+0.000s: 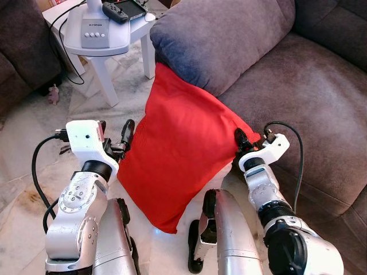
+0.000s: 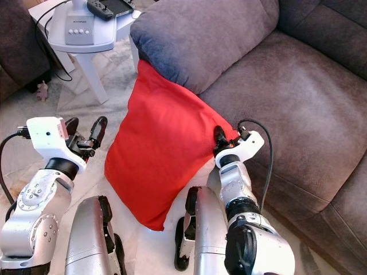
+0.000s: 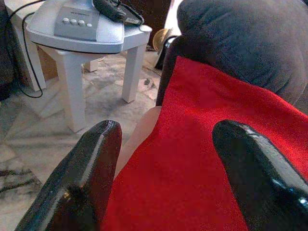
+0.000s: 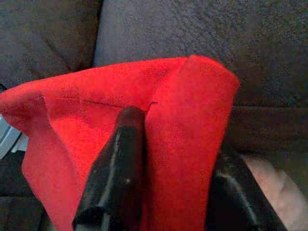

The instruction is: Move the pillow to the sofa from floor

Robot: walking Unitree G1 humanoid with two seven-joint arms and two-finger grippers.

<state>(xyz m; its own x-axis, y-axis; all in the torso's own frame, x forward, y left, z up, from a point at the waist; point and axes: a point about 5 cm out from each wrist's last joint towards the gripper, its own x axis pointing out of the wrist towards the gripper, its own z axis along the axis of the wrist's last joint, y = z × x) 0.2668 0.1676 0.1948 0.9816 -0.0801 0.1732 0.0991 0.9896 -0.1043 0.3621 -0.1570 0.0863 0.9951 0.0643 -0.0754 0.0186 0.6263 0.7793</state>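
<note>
A red pillow (image 1: 178, 149) stands tilted on the floor, leaning against the front of the grey-brown sofa (image 1: 321, 97) under its padded armrest (image 1: 218, 34). My right gripper (image 1: 239, 139) is shut on the pillow's right corner (image 4: 192, 106), which is pinched between its black fingers (image 4: 120, 163). My left gripper (image 1: 126, 137) is open just beside the pillow's left edge, with its fingers (image 3: 91, 168) apart and the red cloth (image 3: 202, 159) ahead of them.
A small white side table (image 1: 109, 40) with a game controller and cables stands on the marble floor at the back left. A dark sofa (image 1: 23, 46) is at the far left. My own legs (image 1: 229, 235) show below the pillow.
</note>
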